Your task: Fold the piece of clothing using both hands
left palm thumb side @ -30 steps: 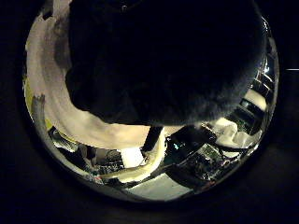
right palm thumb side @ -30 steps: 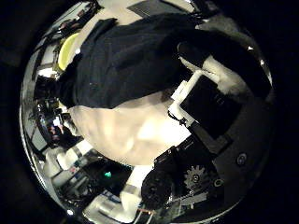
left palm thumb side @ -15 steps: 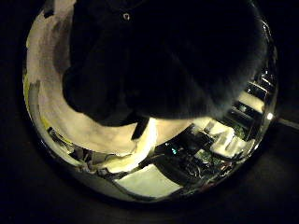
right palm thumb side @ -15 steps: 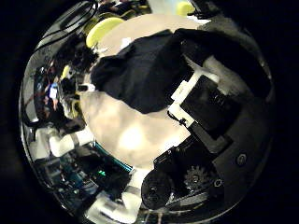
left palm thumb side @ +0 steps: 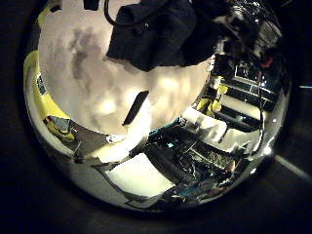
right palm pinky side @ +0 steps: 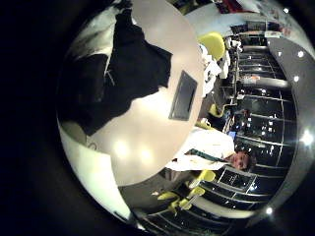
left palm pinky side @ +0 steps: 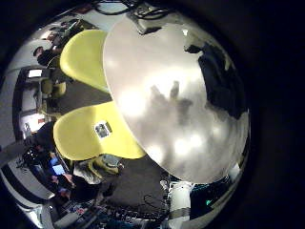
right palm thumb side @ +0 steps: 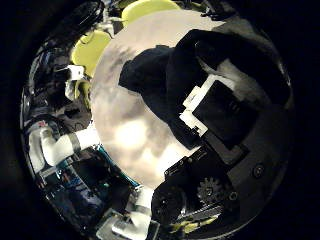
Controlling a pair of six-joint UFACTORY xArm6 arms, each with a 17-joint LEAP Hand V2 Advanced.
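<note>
Clothing (right palm pinky side: 123,74), dark, lies on round white table (left palm pinky side: 167,105) beside 2 yellow chairs (left palm pinky side: 95,138); hands' grip unclear

**A round table, a dark garment and a flat dark slab**

The support is a round, pale table (right palm pinky side: 148,147) with a smooth top that catches bright spots of light. A dark piece of clothing (right palm pinky side: 123,74) lies on it, spread in loose folds over one side of the top and reaching close to the rim. Apart from the clothing, nearer the opposite edge, a thin, dark rectangular slab (right palm pinky side: 183,95) lies flat on the bare surface; what it is cannot be told. The dark strip in the left thumb side palm view is not this slab but a part at the end of the robot's white arm.
</note>
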